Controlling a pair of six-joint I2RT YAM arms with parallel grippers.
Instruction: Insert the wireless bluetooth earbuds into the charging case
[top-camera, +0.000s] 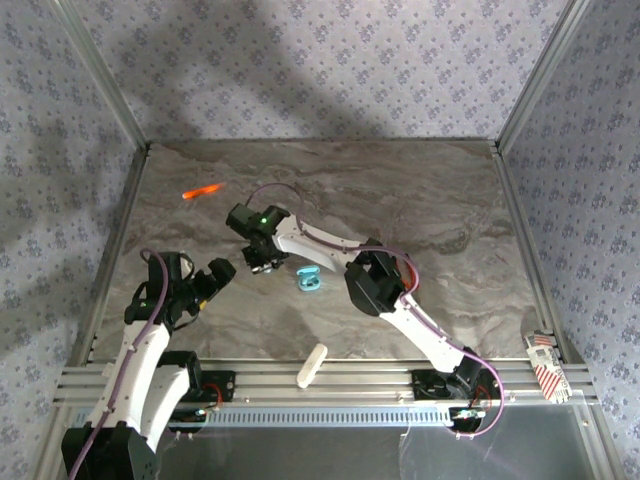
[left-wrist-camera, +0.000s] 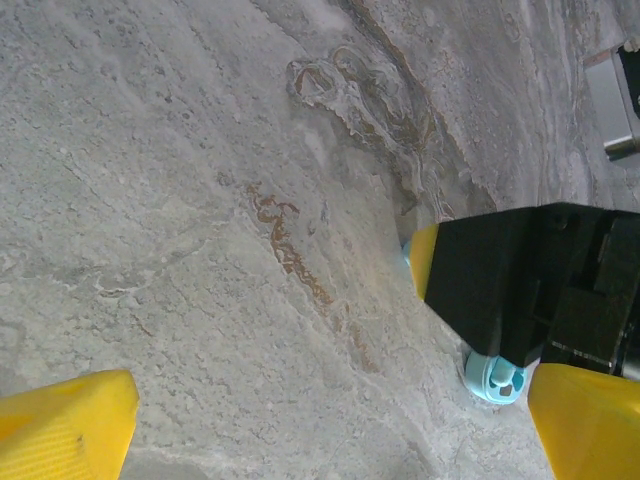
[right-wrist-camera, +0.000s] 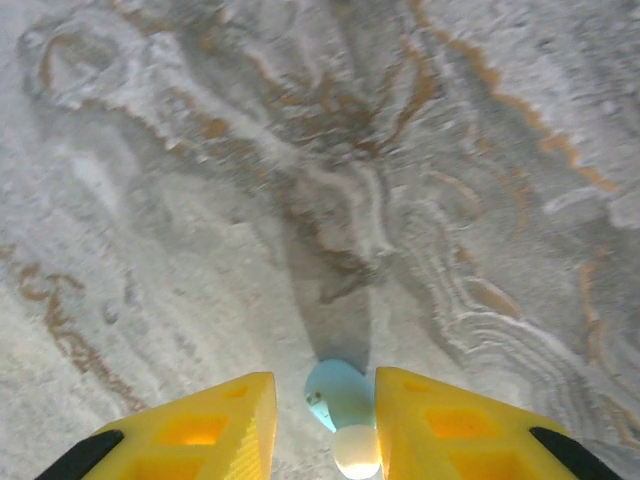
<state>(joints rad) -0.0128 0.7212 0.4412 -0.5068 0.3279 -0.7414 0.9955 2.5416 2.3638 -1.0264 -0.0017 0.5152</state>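
Observation:
A light teal earbud with a white tip lies on the marble table between my right gripper's yellow fingers. It rests against the right finger, with a gap to the left finger, so the jaws are open around it. From above, the right gripper points down just left of the open teal charging case. My left gripper hovers to its left, wide open and empty. In the left wrist view a teal rounded part peeks from under the right gripper's black body; case or bud, I cannot tell.
An orange object lies at the back left of the table. A white oblong piece rests on the front rail, and a red-and-white packet sits at the front right corner. Metal frame posts edge both sides.

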